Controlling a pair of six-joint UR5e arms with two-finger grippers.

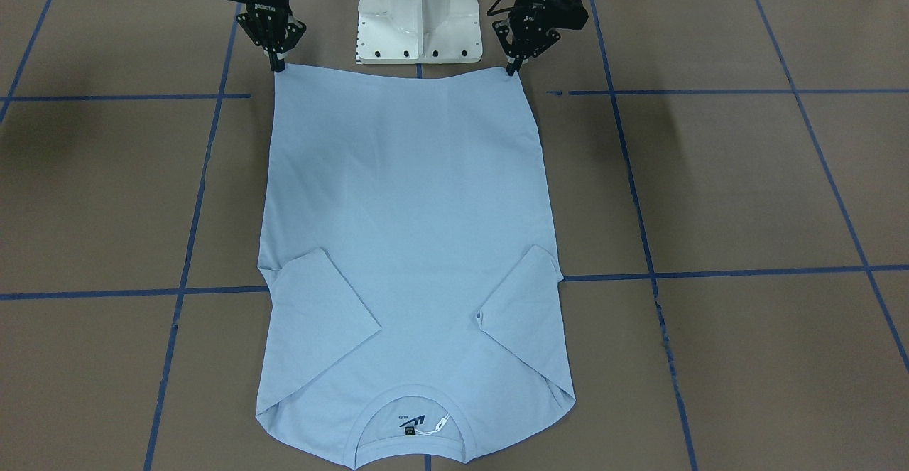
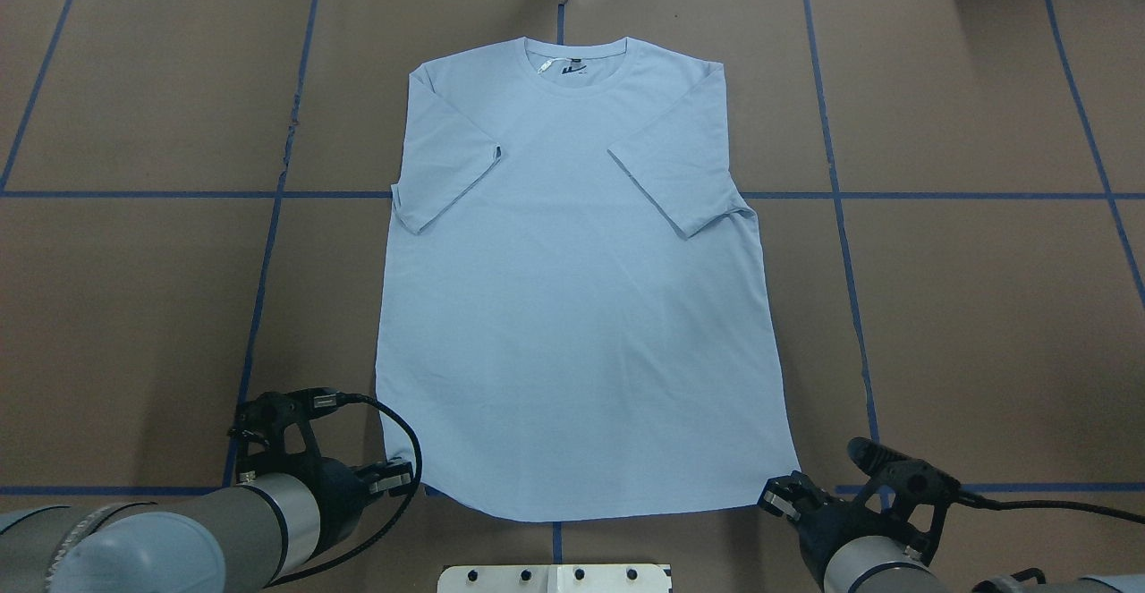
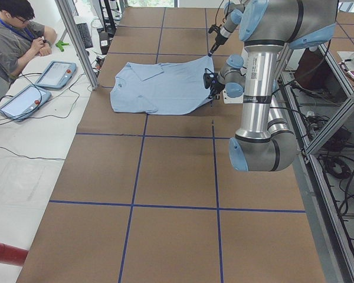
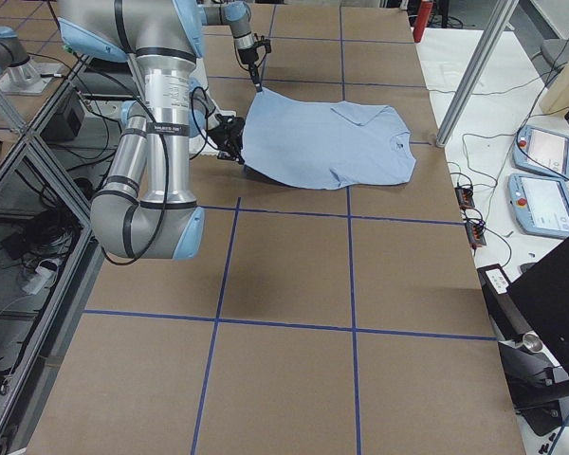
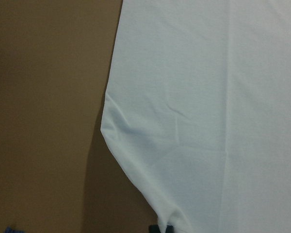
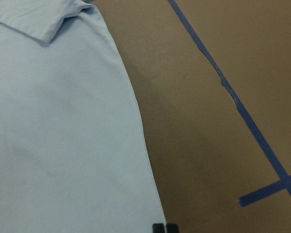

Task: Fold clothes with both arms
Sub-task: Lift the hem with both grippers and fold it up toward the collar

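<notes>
Your left gripper (image 1: 513, 67) and right gripper (image 1: 277, 66) each pinch a hem corner of the T-shirt (image 1: 405, 208). Next, lift evenly toward the collar (image 1: 415, 388).

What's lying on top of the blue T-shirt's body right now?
Two folded-in short sleeves: one sleeve on the robot's left, the other sleeve on its right. The T-shirt cloth beneath those flaps is covered, so any print there cannot be seen.
</notes>
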